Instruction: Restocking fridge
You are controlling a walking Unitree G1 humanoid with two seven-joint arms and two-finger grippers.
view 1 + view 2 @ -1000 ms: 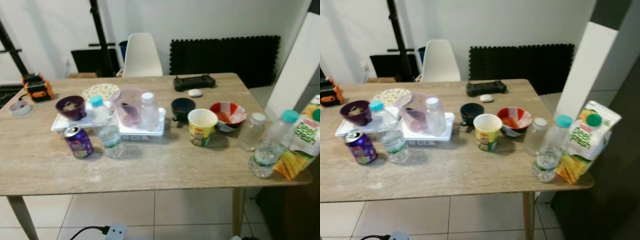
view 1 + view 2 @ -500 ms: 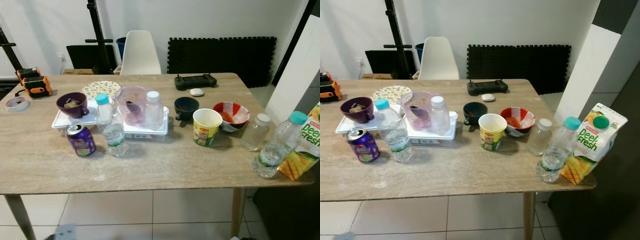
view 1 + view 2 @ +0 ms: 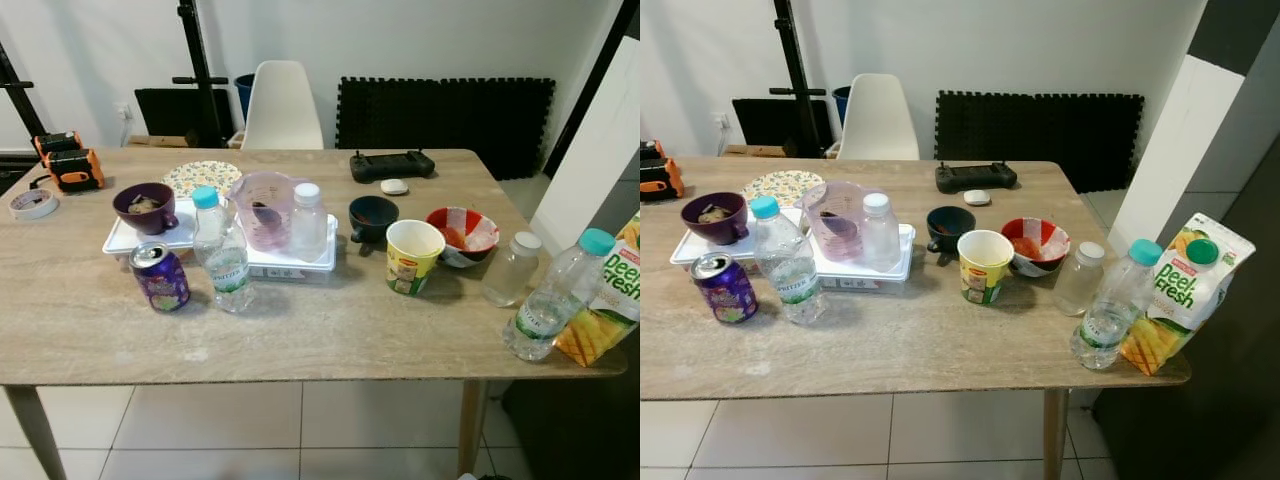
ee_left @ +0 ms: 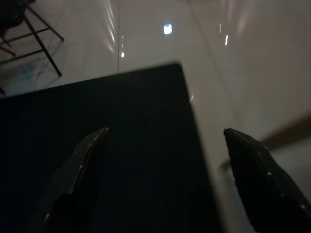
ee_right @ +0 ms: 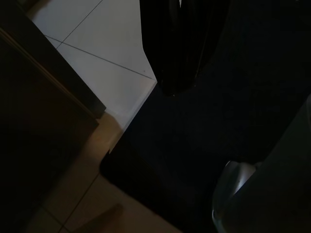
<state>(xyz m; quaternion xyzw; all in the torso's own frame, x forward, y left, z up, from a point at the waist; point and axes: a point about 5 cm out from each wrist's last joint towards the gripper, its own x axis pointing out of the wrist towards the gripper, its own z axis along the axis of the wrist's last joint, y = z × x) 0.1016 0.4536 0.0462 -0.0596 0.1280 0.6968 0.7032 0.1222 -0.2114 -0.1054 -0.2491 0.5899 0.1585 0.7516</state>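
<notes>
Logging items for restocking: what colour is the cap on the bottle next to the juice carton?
Teal cap on the clear bottle beside the juice carton; clearest in the right eye view.

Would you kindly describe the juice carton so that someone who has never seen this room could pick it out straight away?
Start at the long wooden table and go to its near corner on the robot's right. The juice carton leans there at the very edge, beside a clear water bottle with a teal cap. It is the one cardboard pack among bottles and cups: white, green and yellow, with a green screw cap.
</notes>
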